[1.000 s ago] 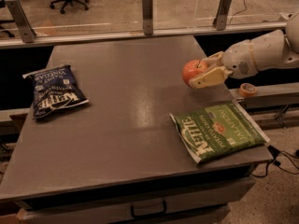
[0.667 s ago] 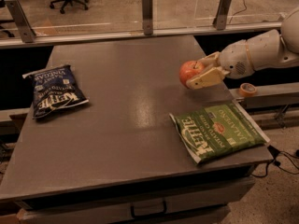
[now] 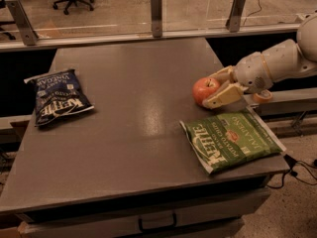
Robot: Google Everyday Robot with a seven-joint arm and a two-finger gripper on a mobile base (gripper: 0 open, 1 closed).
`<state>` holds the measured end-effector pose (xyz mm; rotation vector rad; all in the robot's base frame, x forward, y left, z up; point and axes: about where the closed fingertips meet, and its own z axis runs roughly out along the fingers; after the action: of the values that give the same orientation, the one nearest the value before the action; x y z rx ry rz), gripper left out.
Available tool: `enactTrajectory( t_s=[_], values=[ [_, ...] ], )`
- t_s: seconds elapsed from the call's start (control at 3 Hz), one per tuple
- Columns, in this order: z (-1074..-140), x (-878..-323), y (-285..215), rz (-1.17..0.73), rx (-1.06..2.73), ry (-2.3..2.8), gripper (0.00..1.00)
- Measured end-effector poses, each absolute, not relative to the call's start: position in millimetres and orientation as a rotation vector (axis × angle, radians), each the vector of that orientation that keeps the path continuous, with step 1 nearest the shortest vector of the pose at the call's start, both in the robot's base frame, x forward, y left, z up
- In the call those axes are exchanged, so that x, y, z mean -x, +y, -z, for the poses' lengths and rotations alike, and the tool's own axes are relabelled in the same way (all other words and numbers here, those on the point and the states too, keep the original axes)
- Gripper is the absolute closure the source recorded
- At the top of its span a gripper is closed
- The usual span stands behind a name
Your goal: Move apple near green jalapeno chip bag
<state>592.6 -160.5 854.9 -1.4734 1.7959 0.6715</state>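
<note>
Apple [image 3: 202, 89] pinched in the gripper [image 3: 213, 91], right of centre, just above the green jalapeno chip bag [image 3: 233, 140].

The apple [image 3: 205, 89] is coloured red-orange, with a paler yellowish patch near the stem. It is clasped between the cream-coloured fingers [image 3: 224, 96] of the gripper [image 3: 214, 89], which is seen at the right edge of the grey table [image 3: 133, 133]. The arm [image 3: 277, 63] is finished in white. The green jalapeno chip bag [image 3: 232, 140] is printed green with white lettering and a small red mark. The other chip bag [image 3: 58, 97] is coloured dark blue, lettered in white.
</note>
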Motion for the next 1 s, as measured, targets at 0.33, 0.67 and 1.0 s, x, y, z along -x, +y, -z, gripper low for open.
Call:
enactTrajectory(
  t_s=[0.33,0.67,1.0],
  values=[
    [-859,-581,-159,-0.697,1.515,1.756,1.00],
    [-860,-571,-157,-0.722,1.540,1.741,0.85],
    [-854,-563,-156,-0.745,1.552,1.737,0.62]
  ],
)
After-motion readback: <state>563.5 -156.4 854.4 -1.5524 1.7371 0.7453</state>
